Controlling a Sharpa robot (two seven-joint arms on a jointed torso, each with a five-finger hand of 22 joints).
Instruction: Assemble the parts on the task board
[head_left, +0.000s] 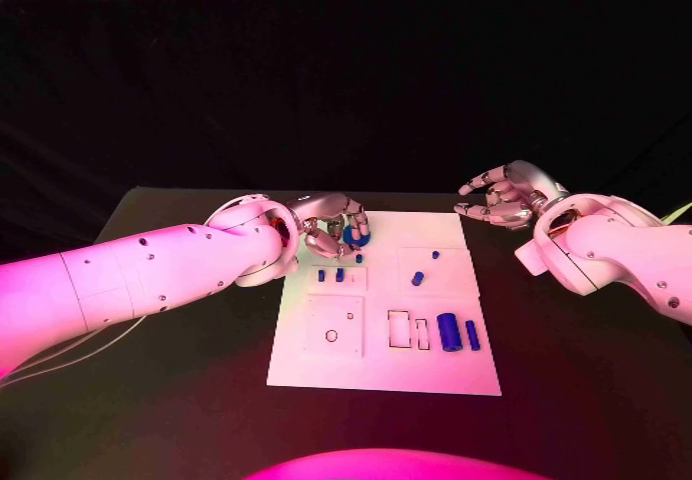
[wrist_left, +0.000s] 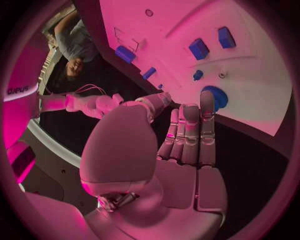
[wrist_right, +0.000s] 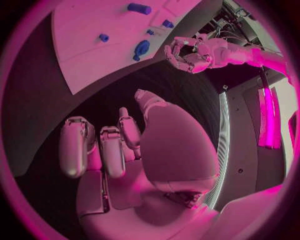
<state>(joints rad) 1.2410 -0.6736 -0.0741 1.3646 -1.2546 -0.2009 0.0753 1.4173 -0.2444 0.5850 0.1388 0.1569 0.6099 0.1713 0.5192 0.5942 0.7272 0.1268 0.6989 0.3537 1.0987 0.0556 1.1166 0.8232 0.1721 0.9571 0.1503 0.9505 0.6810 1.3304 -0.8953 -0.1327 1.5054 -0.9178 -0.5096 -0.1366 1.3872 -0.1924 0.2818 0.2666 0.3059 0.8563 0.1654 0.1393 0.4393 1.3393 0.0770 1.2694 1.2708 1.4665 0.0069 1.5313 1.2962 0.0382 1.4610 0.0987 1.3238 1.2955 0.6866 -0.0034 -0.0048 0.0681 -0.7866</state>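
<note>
Counter (head_left: 173, 400): black, seen under the white task board, with both white arms reaching over it
Task board (head_left: 378, 368): white plate laid in the middle of the counter, its long side running away from the robot; cut-out recesses are seen near the middle and toward the near end
Left robot hand (head_left: 335, 232): placed over the far left corner of the task board, fingers held above a round blue part (head_left: 355, 236) that lies on the board
Right robot hand (head_left: 503, 196): held off the far right corner of the task board, above the counter, fingers curled loosely apart with nothing in them
Blue cylinders (head_left: 449, 331): two lying side by side near the right edge of the task board, toward the near end
Small blue parts (head_left: 417, 278): scattered on the middle of the task board, well apart from the right robot hand
</note>
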